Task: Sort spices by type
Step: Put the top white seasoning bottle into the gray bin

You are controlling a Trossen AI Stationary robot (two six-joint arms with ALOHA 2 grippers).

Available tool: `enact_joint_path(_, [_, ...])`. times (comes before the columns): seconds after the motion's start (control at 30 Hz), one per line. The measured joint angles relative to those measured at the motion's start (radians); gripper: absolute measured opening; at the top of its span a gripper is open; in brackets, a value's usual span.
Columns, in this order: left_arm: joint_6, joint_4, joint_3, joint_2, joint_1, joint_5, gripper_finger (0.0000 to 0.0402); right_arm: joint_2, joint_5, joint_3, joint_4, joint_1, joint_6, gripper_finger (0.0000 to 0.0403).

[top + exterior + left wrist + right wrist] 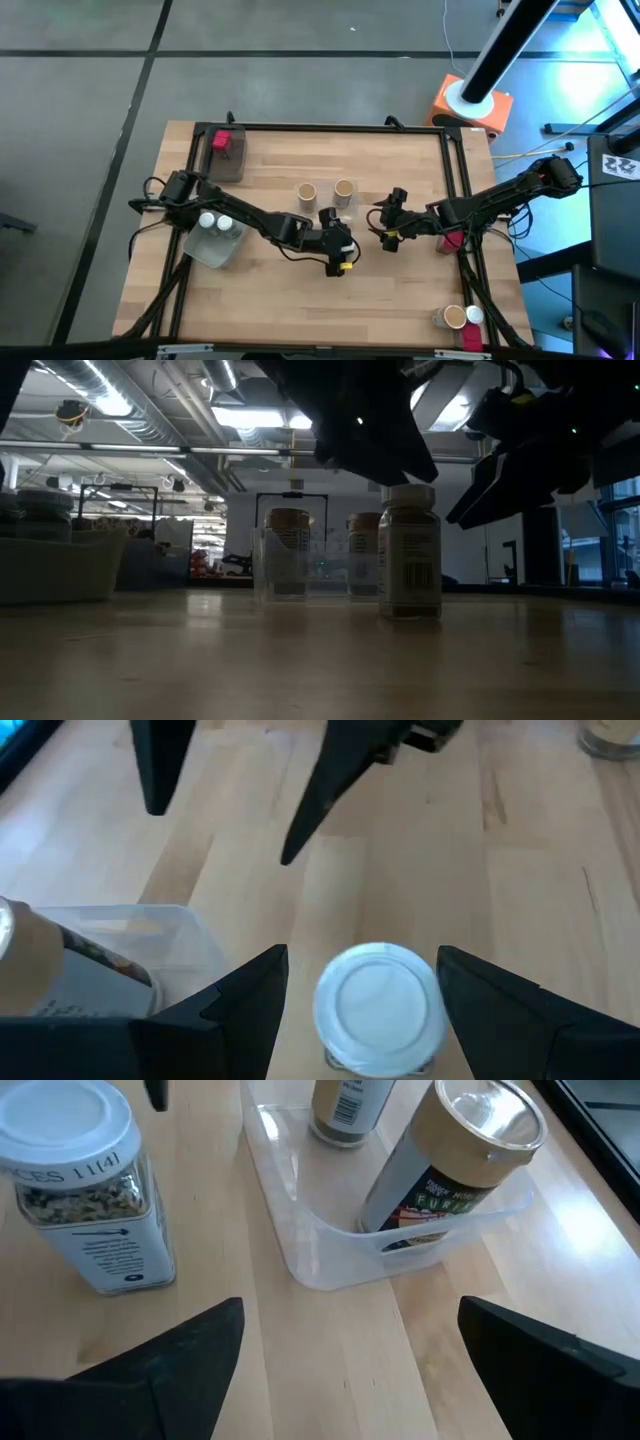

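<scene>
The white-capped jar [378,1008] is seen upright on the bare table, centred directly below the left gripper [362,995], whose fingers are spread wide either side. The right gripper [390,240], also wide and empty, is held just beside.

You have a pale wooden tabletop [330,1370] with visible grain and a smooth matt finish. The tray [330,1255] is clear glossy plastic. The white-capped jar [85,1190] looks like clear glass with a paper label; the tan cap [480,1130] shines like metal.
</scene>
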Motion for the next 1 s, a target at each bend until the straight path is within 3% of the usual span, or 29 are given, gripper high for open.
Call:
enact_joint_path(0.17, [0.012, -0.011, 0.001, 0.005, 0.004, 0.002, 0.0245, 0.000, 0.000, 0.000, 0.000, 0.000, 0.000, 0.0365])
enact_joint_path(0.33, [0.002, -0.017, 0.002, 0.038, 0.012, 0.113, 0.0245, 0.000, 0.000, 0.000, 0.001, 0.000, 0.000, 0.0365])
enact_joint_path(0.63, [0.018, -0.011, 0.002, 0.061, 0.024, 0.108, 0.0244, 0.000, 0.000, 0.000, 0.008, 0.000, 0.000, 0.0365])
enact_joint_path(0.87, [0.027, -0.007, 0.002, 0.061, 0.025, 0.125, 0.0190, 0.000, -0.001, 0.000, 0.007, 0.000, 0.000, 0.0365])
enact_joint_path(1.0, [0.031, -0.010, 0.002, 0.061, 0.025, 0.126, 0.0187, 0.000, -0.033, 0.000, 0.007, 0.000, 0.000, 0.0365])
